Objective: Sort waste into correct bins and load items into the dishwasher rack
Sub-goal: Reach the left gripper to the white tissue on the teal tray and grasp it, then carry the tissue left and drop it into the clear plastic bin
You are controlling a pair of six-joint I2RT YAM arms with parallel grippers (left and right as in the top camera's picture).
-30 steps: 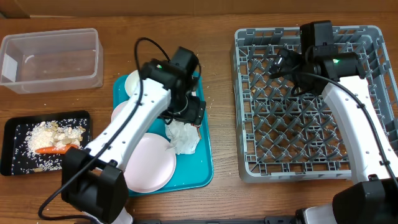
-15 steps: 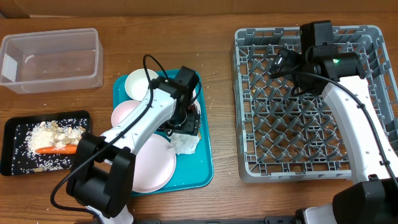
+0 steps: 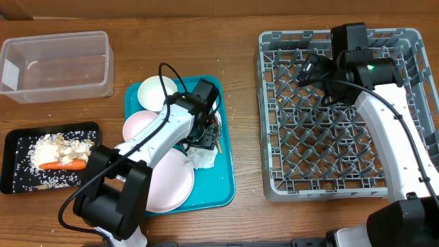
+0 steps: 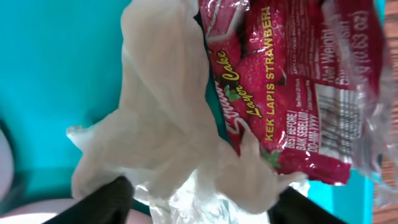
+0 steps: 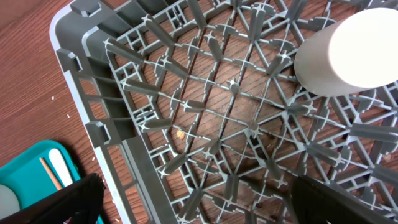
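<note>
My left gripper (image 3: pixel 204 141) is low over the teal tray (image 3: pixel 225 180), open, with its jaws straddling the crumpled white napkin (image 4: pixel 163 118). Its dark fingers (image 4: pixel 104 203) stand on either side of the napkin's lower folds. The small red wrapper (image 4: pixel 281 87) lies against the napkin. A pale plate (image 3: pixel 169 182) and two small bowls (image 3: pixel 155 90) (image 3: pixel 139 125) share the tray. My right gripper (image 5: pixel 205 206) hangs open above the grey dishwasher rack (image 5: pixel 236 118), where a white cup (image 5: pixel 351 51) stands. The black tray (image 3: pixel 15 145) holds the carrot piece (image 3: pixel 63 165) and beige scraps (image 3: pixel 58 145).
The clear tub (image 3: pixel 55 65) sits at the back left. In the right wrist view a thin chopstick (image 5: pixel 50 174) and a white fork handle (image 5: pixel 63 167) lie on the teal tray's corner. Bare wood separates the teal tray and the rack (image 3: pixel 343 116).
My left gripper has come down and slightly forward onto the napkin, and its jaws have narrowed around it. The right arm has stayed still.
</note>
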